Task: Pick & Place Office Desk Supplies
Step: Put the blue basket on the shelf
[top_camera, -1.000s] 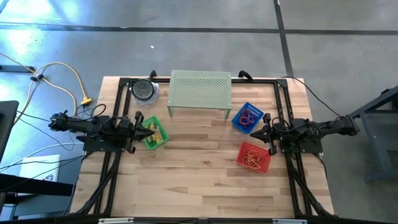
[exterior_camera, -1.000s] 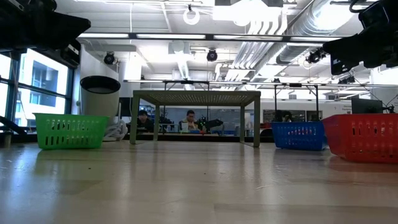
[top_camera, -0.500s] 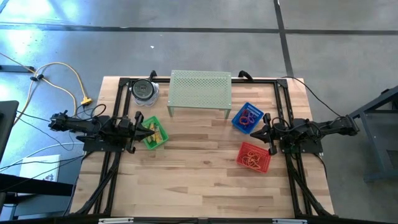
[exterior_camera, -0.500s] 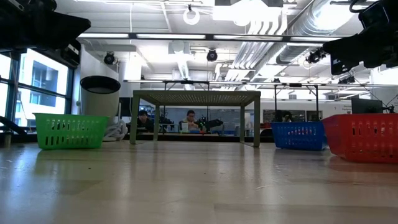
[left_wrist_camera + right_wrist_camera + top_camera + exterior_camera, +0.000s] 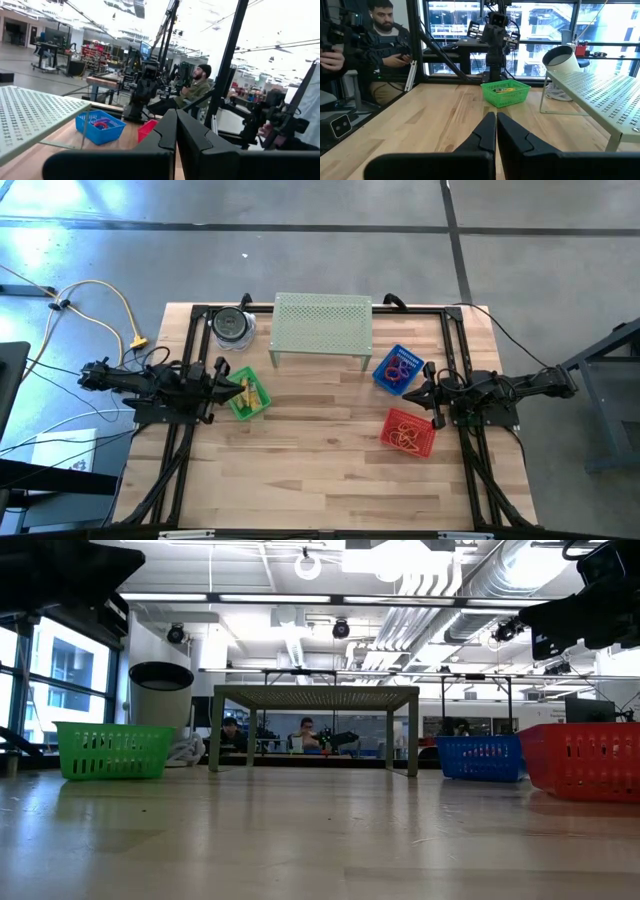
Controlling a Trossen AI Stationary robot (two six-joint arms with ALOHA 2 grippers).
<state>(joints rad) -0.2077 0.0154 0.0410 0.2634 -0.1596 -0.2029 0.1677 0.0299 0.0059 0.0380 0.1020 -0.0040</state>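
Already sorted: bands (image 5: 404, 434) in red bin (image 5: 408, 432) just beside right end effector (image 5: 421, 393), fingers pressed together. Yellow pieces (image 5: 252, 394) in green bin (image 5: 248, 393) near left end effector (image 5: 240, 386), also pressed together.

3 baskets stand on the table (image 5: 320, 840): green (image 5: 116, 751), blue (image 5: 480, 758), red (image 5: 585, 760); a perforated stand (image 5: 315, 697) between.

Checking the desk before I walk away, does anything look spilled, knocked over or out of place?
Nothing stands out. The green basket, blue basket and red basket sit upright with their contents inside, and the stand and jar are upright.
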